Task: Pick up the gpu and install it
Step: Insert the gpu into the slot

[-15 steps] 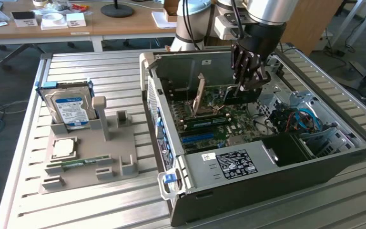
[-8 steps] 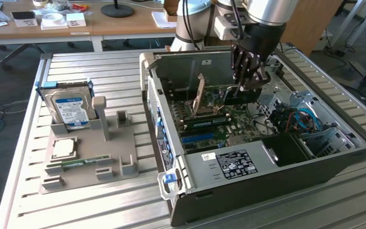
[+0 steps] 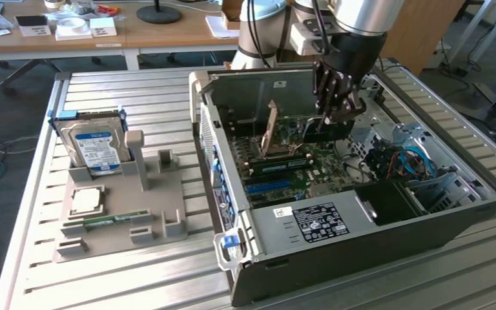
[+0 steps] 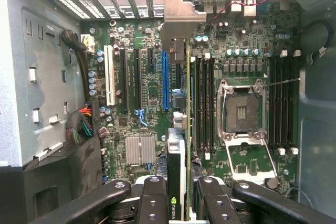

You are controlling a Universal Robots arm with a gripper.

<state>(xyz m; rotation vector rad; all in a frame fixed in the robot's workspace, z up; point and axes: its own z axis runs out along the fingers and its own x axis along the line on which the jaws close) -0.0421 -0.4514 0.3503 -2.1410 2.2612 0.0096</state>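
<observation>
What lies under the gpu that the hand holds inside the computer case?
Under the gpu is the green motherboard, with a blue slot on one side and black memory slots on the other. The card, edge-on in the hand, covers the strip directly beneath it.

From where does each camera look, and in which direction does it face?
Exterior view: sits high off the arm, looks down at the table and the open computer case; the arm and claw show.
Wrist view: sits on the wrist, looks down into the case at the motherboard; claw fingers show, gripping the gpu.
Shared: the claw, the case, the motherboard.
</observation>
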